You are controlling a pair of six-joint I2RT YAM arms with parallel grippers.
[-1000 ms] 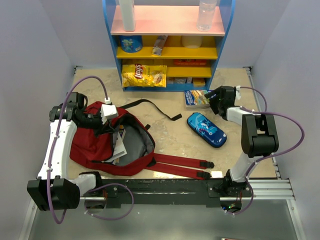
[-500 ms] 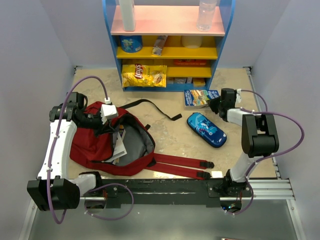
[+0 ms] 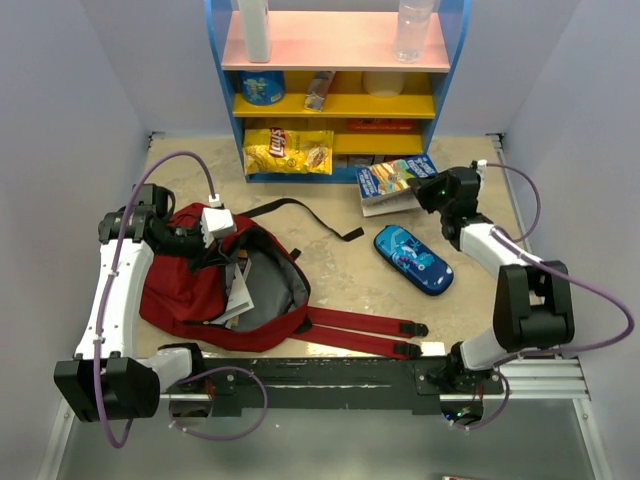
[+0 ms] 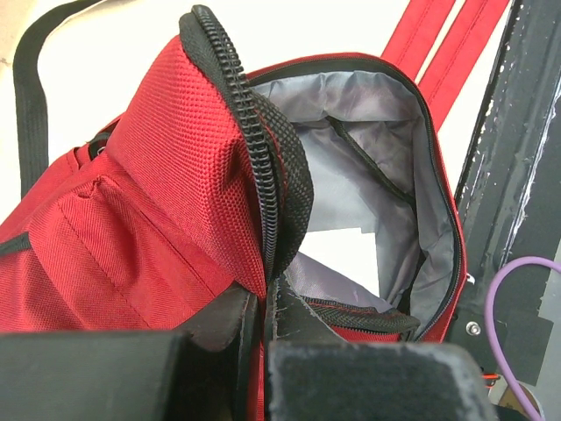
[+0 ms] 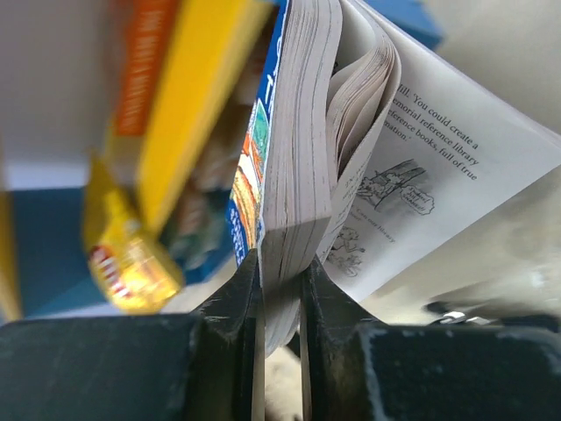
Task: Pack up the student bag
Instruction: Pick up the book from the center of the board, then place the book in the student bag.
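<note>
**Top cam**
- student bag [image 3: 190, 290]: dark red, lying on worktop [image 3: 340, 265], left-centre, just ahead of the left arm's base. Mouth open, grey lining showing. Red straps [image 3: 360, 330] run right along the near edge.
- left claw [image 3: 222, 248]: at the bag's upper rim, on the fabric.
- right claw [image 3: 424, 190]: pinching a book [image 3: 392, 178], which sits tilted in front of the shelf unit's [image 3: 450, 60] lower right corner.
- pencil case [image 3: 413, 260]: blue, flat on worktop, betw. bag and right arm, touching neither.
- chips bag [image 3: 288, 150]: yellow, bottom shelf.

**L wrist cam**
- I read the left claw as pressed together on the bag's black zip rim [image 4: 254, 175], holding that edge up.
- Grey lining [image 4: 368, 167] open beyond. White sheet [image 4: 342, 254] inside.

**R wrist cam**
- Right claw fingers [image 5: 237, 307] clamp the book's page block w/ cover. Loose pages fan out to the right, and one printed page [image 5: 429, 167] has a small drawing.
- Bkgd blurred: yellow, blue and orange-red shapes, pale worktop.
</note>
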